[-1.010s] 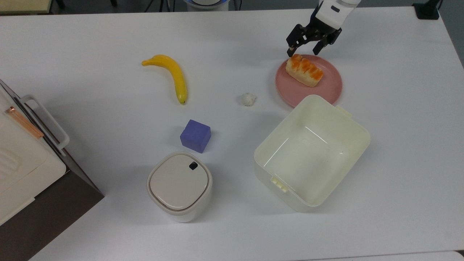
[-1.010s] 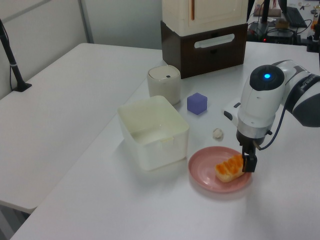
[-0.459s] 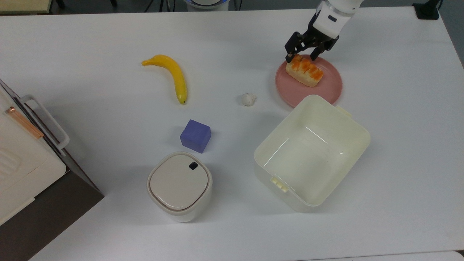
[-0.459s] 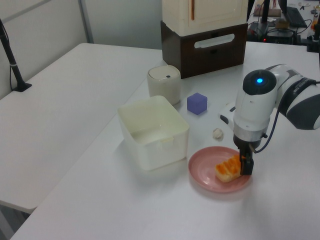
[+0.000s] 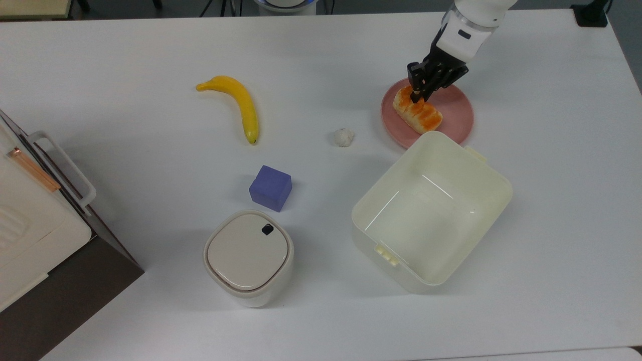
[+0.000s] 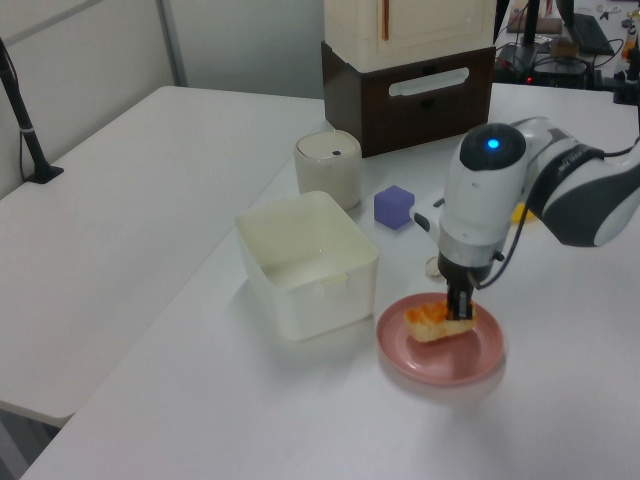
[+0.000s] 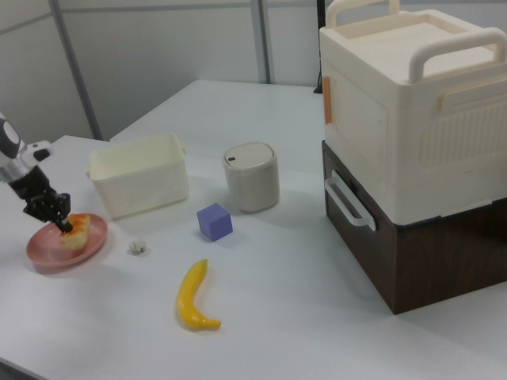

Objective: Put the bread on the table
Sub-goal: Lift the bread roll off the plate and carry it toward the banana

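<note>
Bread: the loaf point(image 5: 417, 114) is seen lying on the pink plate point(image 5: 454, 108), with its glossy orange top up.
Hand: the hand point(image 5: 416, 95) is set down over the loaf's end nearest the top view's upper left, and its black fingers are drawn in narrow against the bread.
Plate: it is placed on the bench point(image 5: 150, 50), just beside a corner of the cream tub point(image 5: 431, 213).
Nearby: a small white ball point(image 5: 343, 137) is seen near the plate at the top view's left.
Farther: a banana point(image 5: 239, 104), and a purple cube point(image 5: 271, 188) close beside a lidded cream canister point(image 5: 249, 257).
</note>
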